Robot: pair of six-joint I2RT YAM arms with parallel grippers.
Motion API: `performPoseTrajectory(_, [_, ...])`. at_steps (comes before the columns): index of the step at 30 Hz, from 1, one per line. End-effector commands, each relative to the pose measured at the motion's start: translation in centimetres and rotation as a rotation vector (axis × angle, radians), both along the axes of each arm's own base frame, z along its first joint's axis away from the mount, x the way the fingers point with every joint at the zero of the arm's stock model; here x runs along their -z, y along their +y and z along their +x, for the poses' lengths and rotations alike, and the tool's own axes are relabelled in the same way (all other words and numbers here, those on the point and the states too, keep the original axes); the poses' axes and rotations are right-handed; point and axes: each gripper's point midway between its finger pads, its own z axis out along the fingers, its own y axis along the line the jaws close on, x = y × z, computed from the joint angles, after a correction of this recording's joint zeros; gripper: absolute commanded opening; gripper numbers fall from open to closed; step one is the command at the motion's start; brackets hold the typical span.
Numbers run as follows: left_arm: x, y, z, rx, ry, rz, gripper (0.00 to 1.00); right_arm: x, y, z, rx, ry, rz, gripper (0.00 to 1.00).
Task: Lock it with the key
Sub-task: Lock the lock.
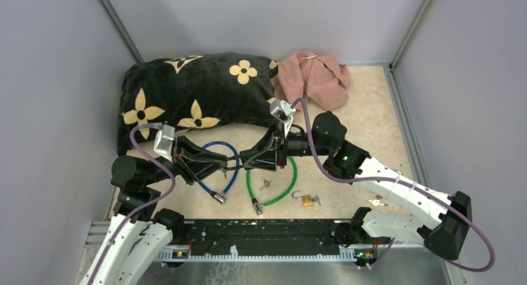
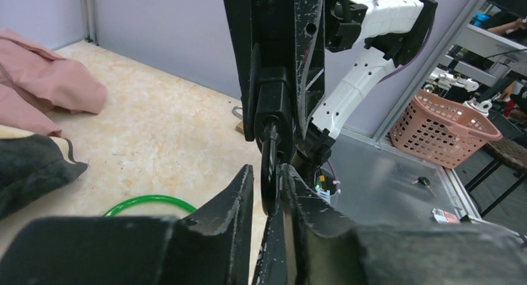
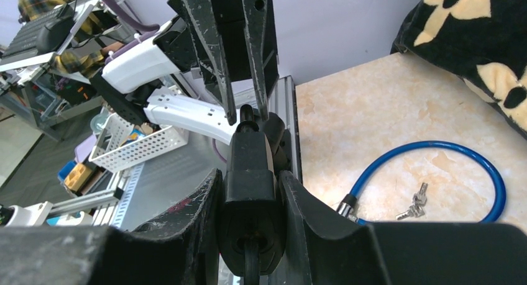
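A black cable-lock body [image 3: 248,161] is held above the table, with my right gripper [image 3: 248,176] shut on its sides. In the left wrist view the lock body [image 2: 273,105] sits between the right fingers, and a black-headed key [image 2: 270,173] sticks out of its keyhole. My left gripper [image 2: 268,173] is part open around that key head, seen edge-on. In the top view the two grippers meet tip to tip, left [image 1: 229,167] and right [image 1: 248,161].
A blue cable lock [image 1: 231,173] lies under the grippers with small keys [image 1: 266,184] beside it. A brass padlock [image 1: 307,200] and a loose key [image 1: 376,202] lie near the front. A black flowered pillow [image 1: 192,92] and pink cloth [image 1: 317,77] fill the back.
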Motion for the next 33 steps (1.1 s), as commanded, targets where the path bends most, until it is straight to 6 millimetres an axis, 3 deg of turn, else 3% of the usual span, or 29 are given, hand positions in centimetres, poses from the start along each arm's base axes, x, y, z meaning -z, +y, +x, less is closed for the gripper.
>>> performPoseTrajectory(1, [-1.0,-0.2,-0.8,0.054,-0.041,-0.026,0.24,-4.8,-0.9,-0.9,-0.018,-0.113,0.163,0.0])
performPoseTrajectory(5, [0.4,-0.5,-1.1,0.102,-0.029,0.028,0.4,-5.3,-1.0,-1.0,-0.015,-0.125,0.173,0.0])
performPoseTrajectory(10, [1.4,-0.6,-1.0,0.115,0.008,0.067,0.48,-5.5,-1.2,-1.0,-0.009,-0.132,0.169,0.0])
performPoseTrajectory(12, [1.6,-0.6,-0.8,0.109,0.021,0.066,0.45,-5.5,-1.3,-1.1,-0.012,-0.132,0.171,0.0])
performPoseTrajectory(17, [0.7,-0.6,-0.6,0.1,-0.006,0.03,0.03,-5.2,-1.2,-1.1,-0.015,-0.125,0.164,0.0])
performPoseTrajectory(18, [0.4,-0.6,-0.6,0.098,-0.01,0.022,0.0,-5.0,-1.1,-1.0,-0.01,-0.122,0.16,0.0])
performPoseTrajectory(33, [-1.3,-0.6,0.6,0.057,0.024,-0.117,0.0,-1.4,3.9,-1.1,-0.082,-0.091,0.152,0.0])
